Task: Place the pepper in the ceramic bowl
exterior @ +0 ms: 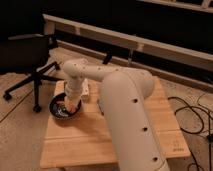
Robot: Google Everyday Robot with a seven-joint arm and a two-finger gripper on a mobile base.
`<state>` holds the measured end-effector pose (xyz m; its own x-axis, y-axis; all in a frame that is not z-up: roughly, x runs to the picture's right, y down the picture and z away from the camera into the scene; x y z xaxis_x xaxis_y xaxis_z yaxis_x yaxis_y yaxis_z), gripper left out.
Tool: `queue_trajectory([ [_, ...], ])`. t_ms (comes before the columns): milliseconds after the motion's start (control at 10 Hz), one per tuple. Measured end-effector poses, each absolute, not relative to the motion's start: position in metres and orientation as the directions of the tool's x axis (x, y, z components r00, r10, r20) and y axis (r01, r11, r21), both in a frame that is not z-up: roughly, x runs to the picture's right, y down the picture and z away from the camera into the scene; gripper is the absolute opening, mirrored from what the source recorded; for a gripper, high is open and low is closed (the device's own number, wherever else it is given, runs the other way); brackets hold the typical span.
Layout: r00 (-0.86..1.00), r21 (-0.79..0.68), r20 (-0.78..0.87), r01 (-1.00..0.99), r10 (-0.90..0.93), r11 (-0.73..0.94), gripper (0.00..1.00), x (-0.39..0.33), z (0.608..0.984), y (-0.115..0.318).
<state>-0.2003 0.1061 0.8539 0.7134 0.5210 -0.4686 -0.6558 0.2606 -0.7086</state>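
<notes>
My gripper (pixel 71 103) low over ceramic bowl (pixel 64 108) on left side of wooden counter (pixel 100 135), arm reaching left across it. Wrist points down into bowl — placed so pepper (pixel 60 104) lands inside rim, not on wood. Orange-red sliver shows at bowl's left side, just beside gripper; likely pepper, touching dish or not I cannot tell. Fingers — wide or narrow, cannot tell. Judgement: placing step, near its end.
</notes>
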Motion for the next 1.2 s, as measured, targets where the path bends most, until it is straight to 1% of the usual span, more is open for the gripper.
queue_trajectory([
  [100,0.716,-0.715,-0.462,-0.650,0.523,0.258,0.09,-0.2015,0.8580,0.1059],
  [300,0.718,-0.722,-0.455,-0.644,0.528,0.254,0.29,-0.2034,0.8629,0.1041],
  [400,0.719,-0.725,-0.452,-0.641,0.528,0.253,0.37,-0.2036,0.8641,0.1038],
  [500,0.718,-0.726,-0.449,-0.640,0.532,0.250,0.50,-0.2037,0.8656,0.1024],
  [600,0.717,-0.726,-0.449,-0.640,0.532,0.250,0.54,-0.2033,0.8656,0.1023],
  [700,0.718,-0.726,-0.449,-0.640,0.532,0.250,0.54,-0.2037,0.8656,0.1024],
  [1200,0.718,-0.726,-0.449,-0.640,0.532,0.251,0.54,-0.2036,0.8657,0.1024],
])
